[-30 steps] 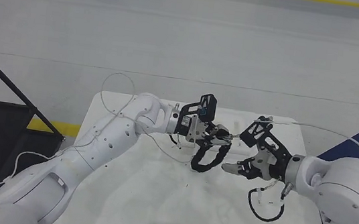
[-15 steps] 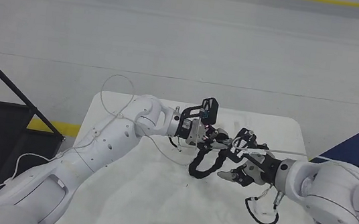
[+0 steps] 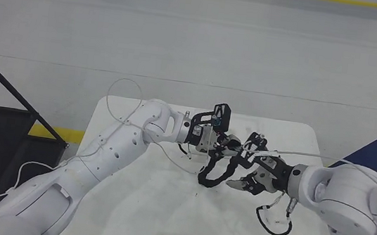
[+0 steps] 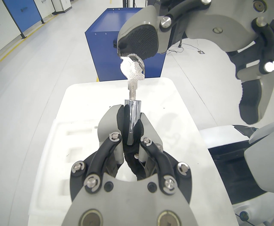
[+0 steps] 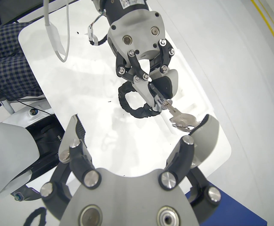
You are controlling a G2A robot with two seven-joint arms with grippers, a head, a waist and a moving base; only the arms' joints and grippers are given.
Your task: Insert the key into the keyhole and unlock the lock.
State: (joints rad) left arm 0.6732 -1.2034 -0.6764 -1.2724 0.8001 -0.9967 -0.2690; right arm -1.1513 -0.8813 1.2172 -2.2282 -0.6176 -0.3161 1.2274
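My left gripper (image 4: 129,116) is shut on the lock's chrome cylinder (image 4: 133,115), held above the white table (image 3: 163,206). The lock's black cable loop (image 5: 128,104) hangs below it. A silver key (image 4: 133,71) sticks out of the keyhole, its blade partly inside and its ring at the head. My right gripper (image 5: 141,126) is open and faces the lock. One of its fingertips (image 5: 205,126) touches the key's head, while the other finger (image 5: 75,128) stands far off to the side. From above, the two grippers (image 3: 227,148) (image 3: 247,169) meet over the table's middle.
A white foam tray (image 4: 49,149) with cut-out pockets lies on the table beneath the left gripper. A blue cabinet (image 4: 102,42) stands past the table's end. A small black cord loop (image 3: 271,223) and a thin white cable (image 3: 124,92) hang near the arms.
My right arm has moved in toward the left gripper, bringing its open fingers up to the key's head. The left gripper with the lock has barely shifted.
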